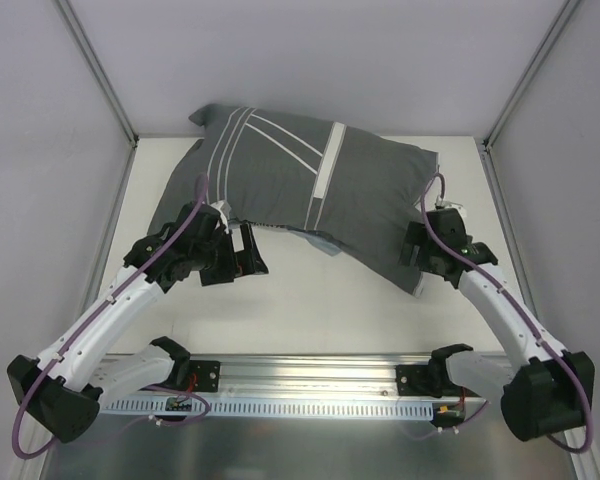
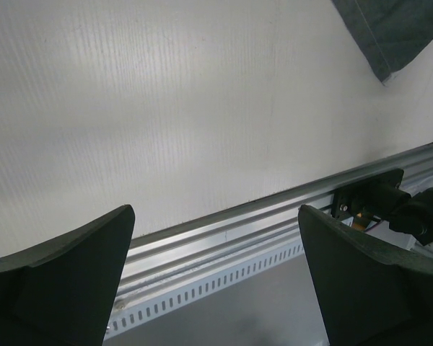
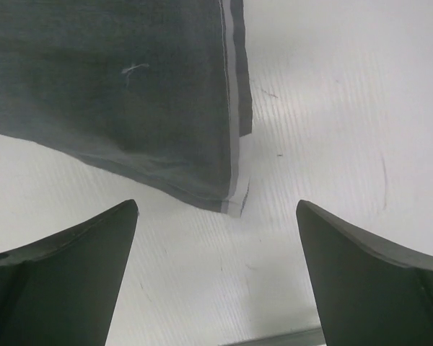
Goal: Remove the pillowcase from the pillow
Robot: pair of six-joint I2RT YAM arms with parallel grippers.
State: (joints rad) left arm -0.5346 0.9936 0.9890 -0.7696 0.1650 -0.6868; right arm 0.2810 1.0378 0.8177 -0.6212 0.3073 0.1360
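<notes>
1. The pillowcase (image 1: 310,185), dark grey with white stripes, lies across the far middle of the desk (image 1: 310,310). It is plumped out by the pillow, which is hidden inside it.
2. The left end effector (image 2: 216,213) is spread wide and holds nothing. It hovers over bare desk just beside the cover's near-left edge.
3. The right end effector (image 3: 216,205) is also wide and empty, and faces the cover's near-right corner.
4. Handling: the cover looks thin, limp and light, so it should bunch and slide rather than resist. The filling is soft and will likely drag along unless it is pinned.
5. Where to grip: probably pinch only the loose cloth at a corner or along the near hem, where a paler inner face shows. Avoid the stuffed middle.
</notes>
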